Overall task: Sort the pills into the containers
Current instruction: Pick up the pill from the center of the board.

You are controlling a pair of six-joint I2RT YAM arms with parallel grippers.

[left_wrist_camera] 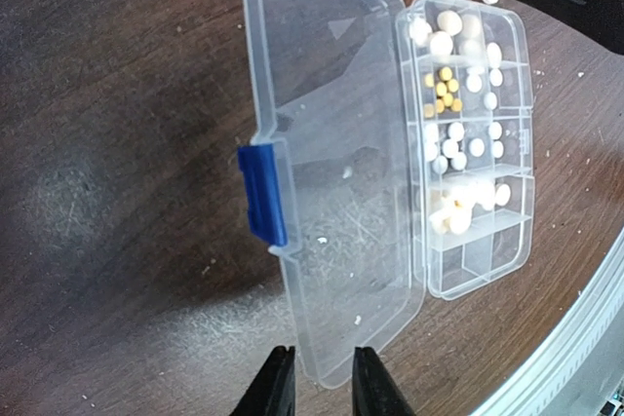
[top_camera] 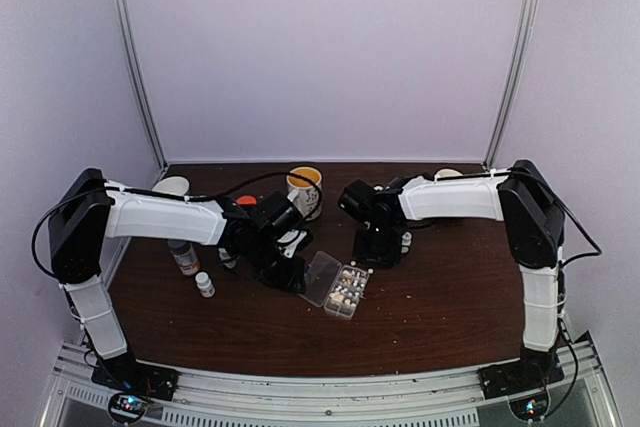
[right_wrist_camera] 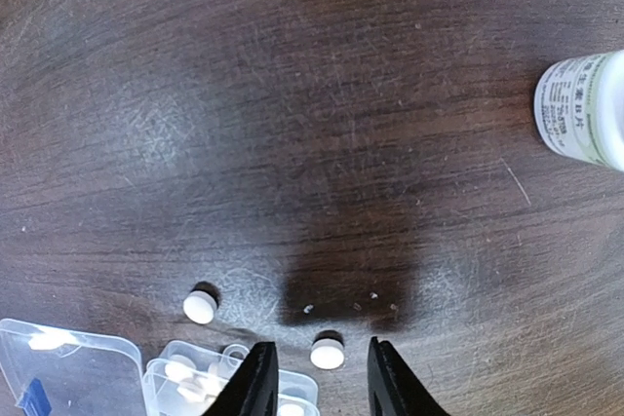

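Pills [right_wrist_camera: 327, 353]: one white target pill lies on the bare table between the fingers of the right gripper [right_wrist_camera: 321, 362]. Those fingers stand apart with room on both sides, clamped on nothing. A second pill [right_wrist_camera: 200, 306] sits at 10 o'clock of it, apart.

Organizer box [left_wrist_camera: 485, 262] is open, in the right wrist view's 7 o'clock corner. Its lid [left_wrist_camera: 331, 143] is folded flat at the tray's 9 o'clock in the left wrist view.

Left gripper [left_wrist_camera: 324, 353]: fingers narrowly apart over the lid's 6 o'clock end; cannot tell whether they pinch it.

Step in hand (judged): pick the target pill.
- Keep it centred.
- Lower until the tips meet the wood.
- Close slowly; a round pill may squirt out sideways.
- Drop it among the white ones, not the yellow.

Counts:
- loose pills by the right fingers: two
- box: one
- blue latch [left_wrist_camera: 263, 192]: one
- white bottle [right_wrist_camera: 585, 109], at 2 o'clock: one
- compartment holding yellow pills: one
- 6 o'clock end compartments: bare
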